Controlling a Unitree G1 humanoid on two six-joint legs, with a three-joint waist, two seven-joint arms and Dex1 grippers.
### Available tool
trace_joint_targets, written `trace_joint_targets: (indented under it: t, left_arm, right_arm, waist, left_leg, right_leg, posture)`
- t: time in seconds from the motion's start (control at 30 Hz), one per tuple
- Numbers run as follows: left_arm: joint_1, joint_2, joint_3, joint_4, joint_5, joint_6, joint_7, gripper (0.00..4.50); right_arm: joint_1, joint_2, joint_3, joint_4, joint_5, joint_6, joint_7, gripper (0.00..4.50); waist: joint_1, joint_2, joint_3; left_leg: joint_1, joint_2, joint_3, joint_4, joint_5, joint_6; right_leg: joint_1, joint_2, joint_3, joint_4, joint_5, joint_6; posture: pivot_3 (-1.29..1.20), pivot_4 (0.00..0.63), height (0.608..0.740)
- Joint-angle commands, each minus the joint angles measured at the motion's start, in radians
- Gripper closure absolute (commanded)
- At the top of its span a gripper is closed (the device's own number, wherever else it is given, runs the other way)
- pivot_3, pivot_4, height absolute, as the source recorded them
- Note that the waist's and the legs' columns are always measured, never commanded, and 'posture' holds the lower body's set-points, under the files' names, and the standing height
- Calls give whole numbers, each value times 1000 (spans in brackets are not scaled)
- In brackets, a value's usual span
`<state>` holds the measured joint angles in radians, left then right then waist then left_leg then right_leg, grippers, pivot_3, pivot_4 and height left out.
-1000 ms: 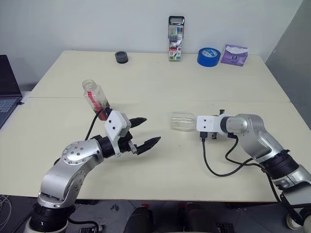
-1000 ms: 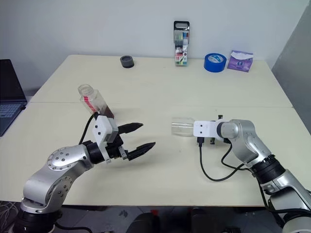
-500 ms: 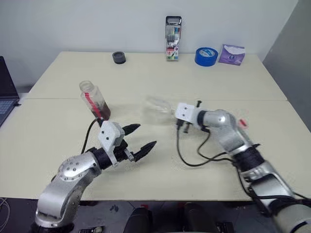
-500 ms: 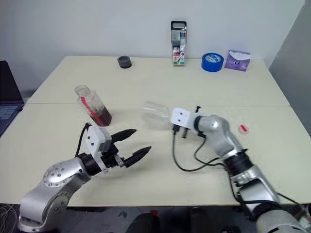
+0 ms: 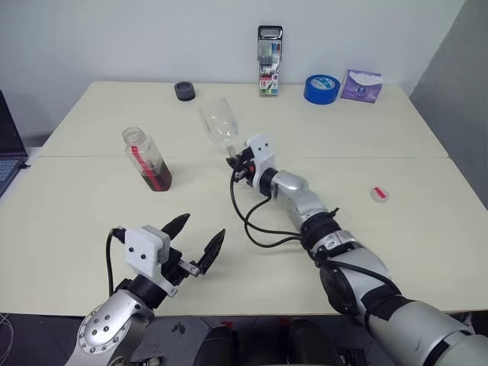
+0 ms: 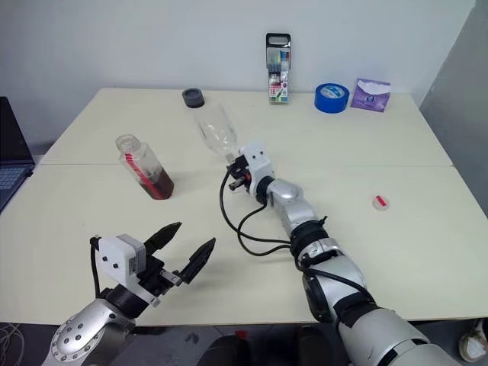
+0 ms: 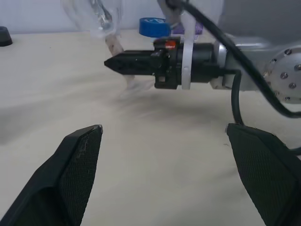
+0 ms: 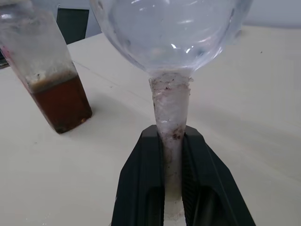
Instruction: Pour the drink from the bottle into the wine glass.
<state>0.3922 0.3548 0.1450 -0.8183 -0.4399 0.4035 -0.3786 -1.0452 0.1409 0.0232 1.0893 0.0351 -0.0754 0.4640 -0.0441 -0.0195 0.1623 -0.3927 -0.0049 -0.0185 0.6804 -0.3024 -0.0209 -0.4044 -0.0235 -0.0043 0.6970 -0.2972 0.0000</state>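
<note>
right pincer (image 8: 173, 188) clamped on stem of clear stemmed wine glass (image 5: 218, 122), aloft mid-bench. left pincer (image 5: 197, 239) wide open, empty. step: positioning glass. next: left grabs uncapped clear plastic bottle (image 5: 148, 159), dark red-brown drink (image 8: 61, 103) inside.

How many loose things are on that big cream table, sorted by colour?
Clear: 2, the clear plastic bottle of red-brown drink and the clear stemmed wine glass held off the table.
Blue: 1, the blue tape roll.
Purple: 1, the purple packet.
Black: 1, the small black round lid.
Multicoloured: 1, the marker pack.
Red-and-white: 1, the small round cap.
Total: 7
</note>
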Motion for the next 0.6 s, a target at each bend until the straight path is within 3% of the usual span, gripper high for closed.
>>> trace_joint_targets:
  t: [0.03,0.3,0.43,0.6]
  left_arm:
    - [29,-6,12,-57,1,-14,21,0]
    - [71,-11,-21,-60,8,-36,28,0]
    - [71,-10,-27,-16,17,-72,6,0]
    - [85,-19,-42,23,33,-125,-16,0]
  right_arm:
    - [-17,4,21,65,-51,-71,-58,4358]
    - [111,-66,107,72,-151,-62,-84,4358]
    - [209,-125,96,-65,-132,-5,-49,4358]
    - [326,-177,117,-271,-135,67,-12,4358]
  waist:
    - [0,0,0]
    - [-1,1,-4]
    - [5,5,-8]
    - [13,5,-11]
  left_leg:
    - [0,0,0,0,0,0]
    - [11,0,4,-1,-1,1]
    - [28,0,4,-5,-4,6]
    - [29,-1,4,-6,-7,7]
  right_leg:
    - [0,0,0,0,0,0]
    - [10,0,4,-1,0,0]
    - [30,0,4,-13,0,1]
    - [33,-1,3,-17,-1,3]
  posture:
    - [0,150,740]
    - [0,150,740]
    - [0,150,740]
    - [0,150,740]
